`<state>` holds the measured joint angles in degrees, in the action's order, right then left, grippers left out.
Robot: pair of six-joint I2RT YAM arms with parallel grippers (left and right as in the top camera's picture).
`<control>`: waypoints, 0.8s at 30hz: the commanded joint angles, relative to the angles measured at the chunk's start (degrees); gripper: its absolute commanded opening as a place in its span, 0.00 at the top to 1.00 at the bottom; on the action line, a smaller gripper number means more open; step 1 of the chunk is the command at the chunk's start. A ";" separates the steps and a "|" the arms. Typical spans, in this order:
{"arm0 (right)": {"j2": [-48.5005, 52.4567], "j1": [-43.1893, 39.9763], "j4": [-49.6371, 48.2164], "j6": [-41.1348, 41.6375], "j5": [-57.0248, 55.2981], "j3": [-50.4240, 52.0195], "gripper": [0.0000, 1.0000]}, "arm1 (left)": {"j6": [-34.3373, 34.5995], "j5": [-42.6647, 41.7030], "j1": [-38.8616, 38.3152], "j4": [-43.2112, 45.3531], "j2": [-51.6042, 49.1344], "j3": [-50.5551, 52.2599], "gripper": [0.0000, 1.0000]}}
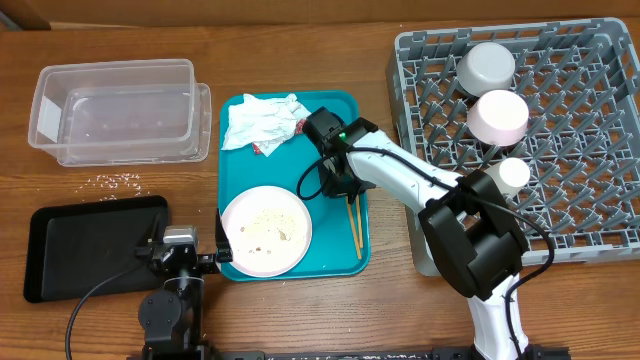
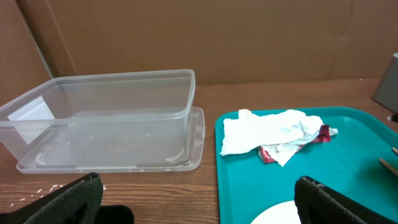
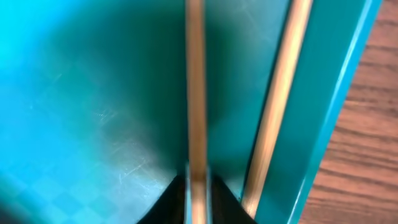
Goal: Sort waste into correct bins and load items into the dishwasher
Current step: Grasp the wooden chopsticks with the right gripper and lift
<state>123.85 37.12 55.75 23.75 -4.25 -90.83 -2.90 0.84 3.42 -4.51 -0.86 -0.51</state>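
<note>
We see, blurred close up, the right gripper pinching one chopstick, its end cut off. The left gripper gapes wide, fingers cropped.

We see a brown wood-grain table, plain brown cardboard wall behind it; we note even, soft light.

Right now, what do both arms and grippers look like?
Right arm: white links, black joints, looping black cable, green light lit near the wrist; right gripper black. Left arm: all black with a silver block, trailing cable black; left gripper has black fingers.
</note>
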 commanded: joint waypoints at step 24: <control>0.48 -27.21 25.59 -24.90 6.56 -44.15 0.96 | 0.74 -0.63 0.28 0.11 0.61 0.24 0.00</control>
<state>124.88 13.21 81.45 8.38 -3.77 -135.41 -2.92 0.84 3.42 -4.51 -0.86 -0.49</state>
